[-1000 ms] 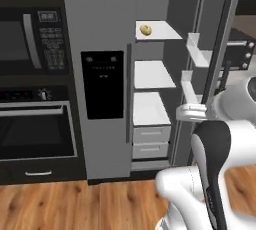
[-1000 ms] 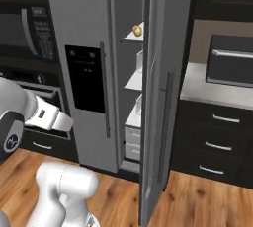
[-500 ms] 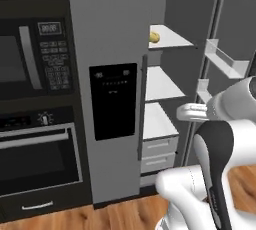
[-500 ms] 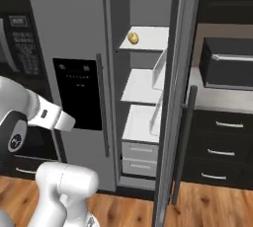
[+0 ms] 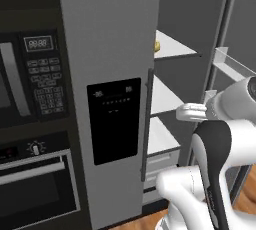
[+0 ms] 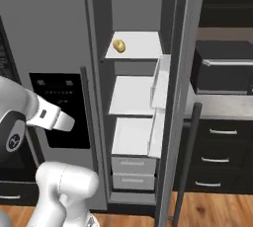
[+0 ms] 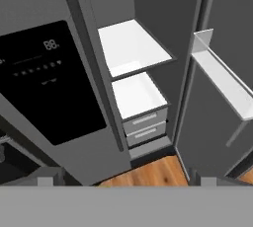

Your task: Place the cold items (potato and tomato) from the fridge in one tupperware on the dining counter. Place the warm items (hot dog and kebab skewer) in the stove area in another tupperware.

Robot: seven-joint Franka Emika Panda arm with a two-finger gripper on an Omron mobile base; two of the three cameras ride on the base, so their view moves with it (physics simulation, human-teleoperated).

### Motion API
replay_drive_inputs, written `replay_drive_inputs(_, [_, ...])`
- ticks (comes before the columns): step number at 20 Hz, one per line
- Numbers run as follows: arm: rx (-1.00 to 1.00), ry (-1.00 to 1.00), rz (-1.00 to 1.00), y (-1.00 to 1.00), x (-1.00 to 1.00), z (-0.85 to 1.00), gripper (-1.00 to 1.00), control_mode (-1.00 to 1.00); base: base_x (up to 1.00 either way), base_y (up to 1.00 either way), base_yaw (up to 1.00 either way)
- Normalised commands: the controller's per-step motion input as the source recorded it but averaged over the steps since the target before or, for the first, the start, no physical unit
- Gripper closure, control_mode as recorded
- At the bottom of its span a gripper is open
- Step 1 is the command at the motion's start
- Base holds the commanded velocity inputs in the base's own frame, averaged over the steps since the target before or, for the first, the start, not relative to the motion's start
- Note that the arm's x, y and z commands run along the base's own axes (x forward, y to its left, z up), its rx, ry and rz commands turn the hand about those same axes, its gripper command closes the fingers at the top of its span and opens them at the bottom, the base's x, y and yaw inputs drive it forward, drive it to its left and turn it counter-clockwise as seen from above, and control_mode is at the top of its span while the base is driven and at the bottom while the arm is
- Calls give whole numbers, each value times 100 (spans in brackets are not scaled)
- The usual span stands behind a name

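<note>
Grey steel fridge (image 6: 54,33) with its right door (image 6: 175,97) swung wide open, left door shut. The potato (image 6: 119,46) sits alone on the top white shelf (image 6: 141,46), over at the left side of it; from the left base view you only catch a yellowish bit of it (image 5: 156,46) past the door edge. The gripper (image 7: 123,179) is spread fully apart with nothing in it, hanging in front of the open compartment, well apart from the potato. Two drawers (image 6: 129,171) at the bottom.
</note>
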Motion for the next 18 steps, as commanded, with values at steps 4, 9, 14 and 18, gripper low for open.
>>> replay_drive_inputs(4, [0,0,0,0,0,0,-100,100,37,-15,2])
replay_drive_inputs(9, [0,0,0,0,0,0,-100,100,21,-43,32])
replay_drive_inputs(14, [0,0,0,0,0,0,-100,100,7,-56,42])
replay_drive_inputs(18, [0,0,0,0,0,0,-100,100,0,-58,27])
